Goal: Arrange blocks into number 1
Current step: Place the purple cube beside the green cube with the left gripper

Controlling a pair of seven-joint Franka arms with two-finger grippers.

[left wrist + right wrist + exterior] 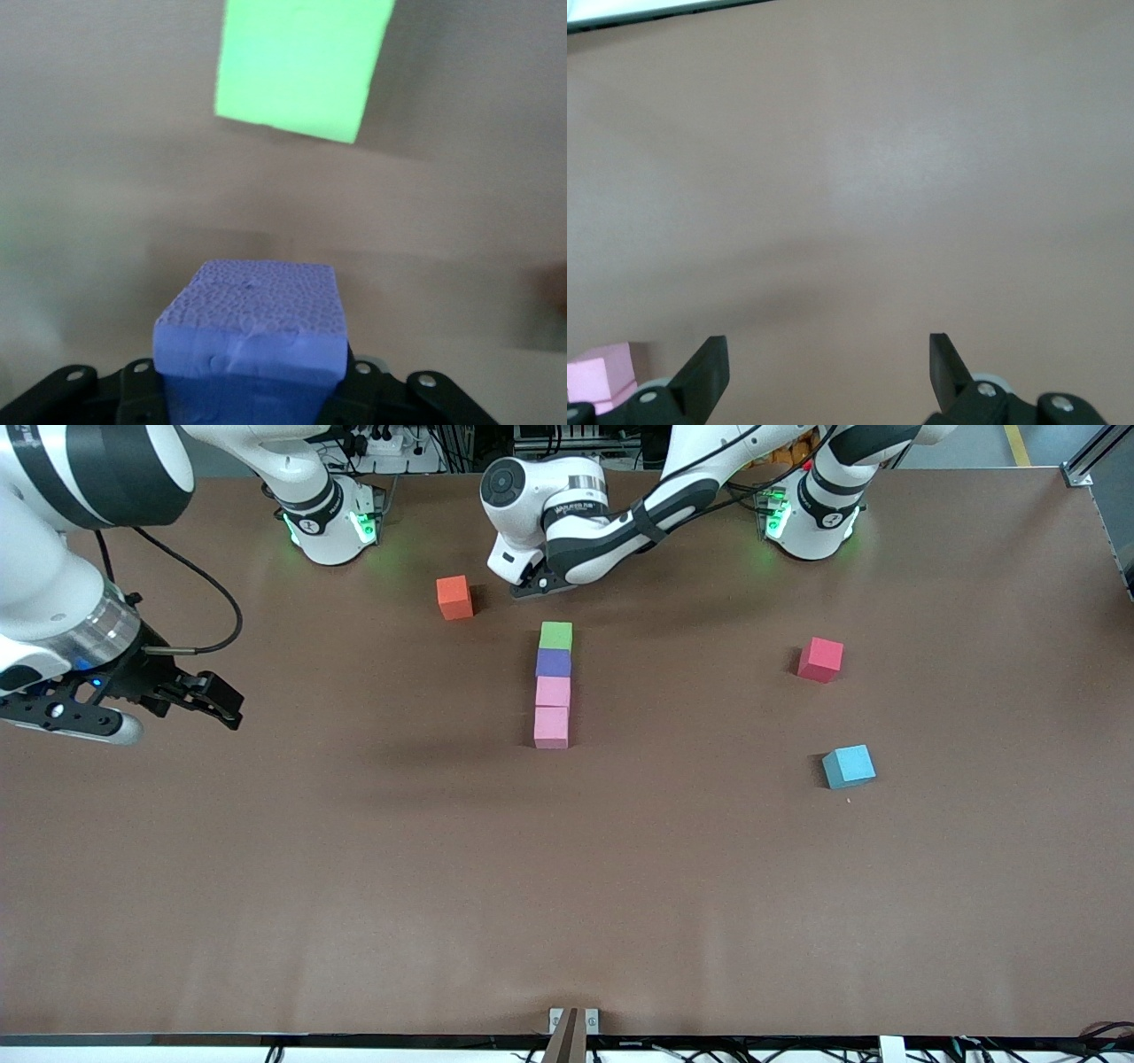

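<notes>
- On the brown tabletop [354, 886] we see four blocks in a straight line running toward the front camera: the green block [555, 635] farthest from it, then a purple block [553, 662], then a pink block [553, 691], and a second pink block [551, 727] nearest the camera.
- Each block in that line touches its neighbour.
- We find the left gripper [530, 587] low over the tabletop between the orange cube and the green block, farther from the camera than the line's green end.
- In the left wrist view its fingers are clamped on the second purple block [251, 336], which fills the space between them; the green block [303, 64] lies on the tabletop just ahead of it, apart from it.
- We cannot see that held purple block in the front view, where the arm covers it.
- The right gripper [208, 698] hangs in the air over bare tabletop toward the right arm's end, well apart from the line, and the arm is moving farther toward that end.
- Its fingers [709, 372] stand wide with nothing between them; a pink block shows at the edge of the right wrist view.
- Three other cubes sit apart from the line: an orange cube [454, 597] near the green end, a red cube [820, 660] and a light-blue cube [849, 766] toward the left arm's end.
</notes>
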